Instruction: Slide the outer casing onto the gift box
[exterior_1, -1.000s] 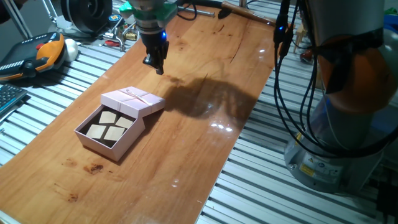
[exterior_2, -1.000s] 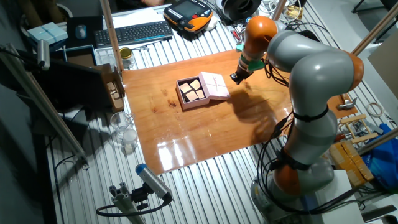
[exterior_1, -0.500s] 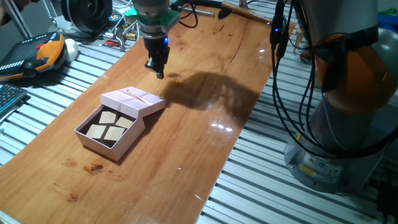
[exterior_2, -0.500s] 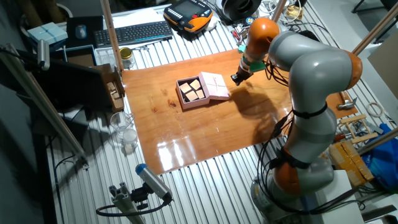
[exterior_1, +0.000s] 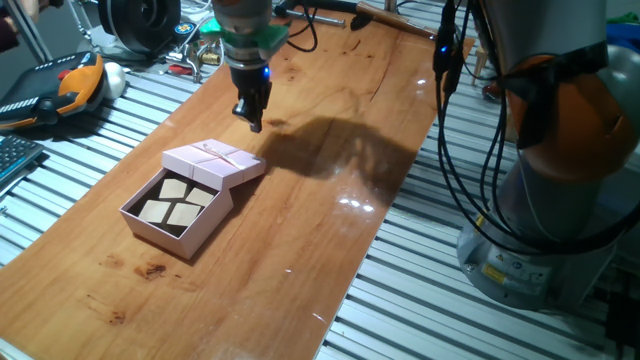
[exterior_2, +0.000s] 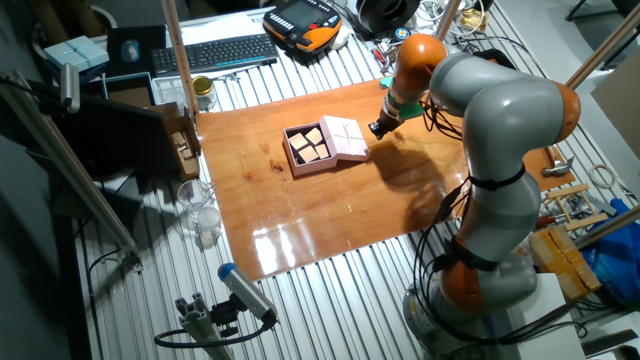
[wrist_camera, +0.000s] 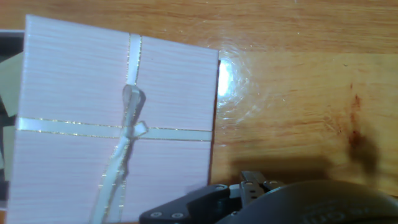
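One fixed view, left to right. Orange-and-black handheld pendant (exterior_1: 62, 88) lies at the left edge on the slatted metal bench (exterior_1: 60, 190). Wooden table top (exterior_1: 330, 230) runs diagonally through the frame centre. Gift box (exterior_1: 176, 213) sits left of centre on the wood, open, dark inside, four tan squares (exterior_1: 178, 200) showing. Outer casing (exterior_1: 214, 163) rests on the box's upper-right end, covering only that end and overhanging it toward the upper right; ribbon cross faces up. Gripper (exterior_1: 250, 116) hangs just above and right of the casing, fingers pointing down, apart from the casing. Fingers look close together; cannot tell whether they touch. Grey-and-orange robot base (exterior_1: 560, 170) fills the right side.

Hand view: casing (wrist_camera: 118, 118) fills the left half, bow near its centre; bare wood to the right; dark gripper body (wrist_camera: 261, 202) at bottom centre.
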